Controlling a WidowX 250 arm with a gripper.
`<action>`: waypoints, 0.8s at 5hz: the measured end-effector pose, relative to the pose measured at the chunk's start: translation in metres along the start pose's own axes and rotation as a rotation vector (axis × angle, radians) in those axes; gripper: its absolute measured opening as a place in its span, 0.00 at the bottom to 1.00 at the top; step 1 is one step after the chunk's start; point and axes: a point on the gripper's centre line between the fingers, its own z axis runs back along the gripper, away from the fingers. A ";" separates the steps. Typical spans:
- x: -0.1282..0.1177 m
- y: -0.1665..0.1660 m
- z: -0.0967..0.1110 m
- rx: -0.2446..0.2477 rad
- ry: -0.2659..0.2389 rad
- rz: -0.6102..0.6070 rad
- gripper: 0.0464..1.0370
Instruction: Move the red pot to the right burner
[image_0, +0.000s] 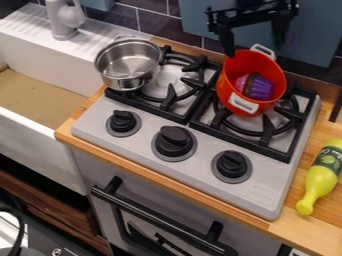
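Red pot (232, 75): on R burner (268, 132), white handles (243, 103) front + back, cupcake (260, 89) inside.
Hand (255, 50): over pot's back rim, released, fingers wide apart.
Steel pot (128, 61): L side of L burner (171, 95), nr sink (40, 125).
Stove (100, 116): 3 blk knobs (175, 142) up front.
Bottle (321, 176): yellow-green, on its side on table (304, 235), R of stove.
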 end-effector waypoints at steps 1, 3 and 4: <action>0.003 0.010 0.010 0.003 -0.026 -0.014 0.96; 0.012 0.021 0.010 0.050 -0.072 -0.001 0.96; 0.013 0.025 0.011 0.057 -0.070 -0.004 0.96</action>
